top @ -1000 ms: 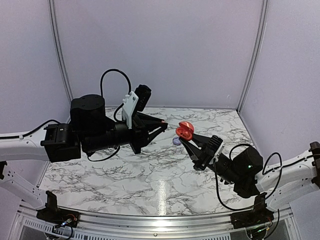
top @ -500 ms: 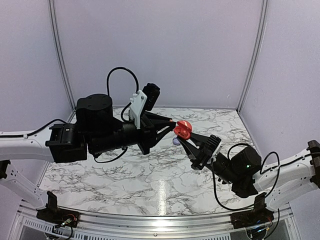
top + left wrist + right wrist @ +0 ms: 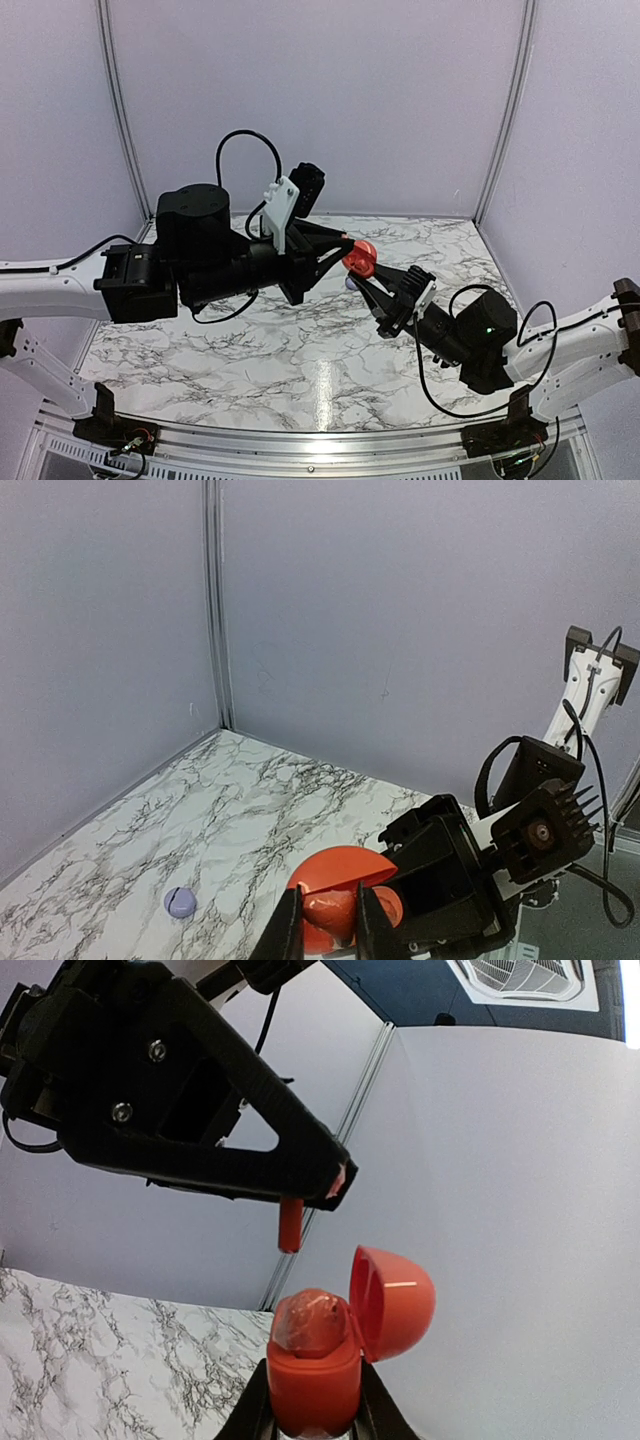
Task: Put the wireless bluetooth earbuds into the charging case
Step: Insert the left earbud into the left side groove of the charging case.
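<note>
The insertion is in hand: the left fingers [image 3: 250, 1160] pinch an earbud [image 3: 290, 1225] just above the open case [image 3: 312, 1380], at its 11 o'clock. The right fingers [image 3: 250, 1420] clamp that case above the bench [image 3: 250, 340]. Next, I judge, the earbud needs centring over the case mouth, then a gentle lowering.

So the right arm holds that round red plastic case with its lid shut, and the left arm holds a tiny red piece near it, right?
Not quite: the round red plastic case is open, its lid swung aside, as the right wrist view shows. The right gripper does hold it, and the left gripper holds the tiny red plastic earbud near it.
</note>
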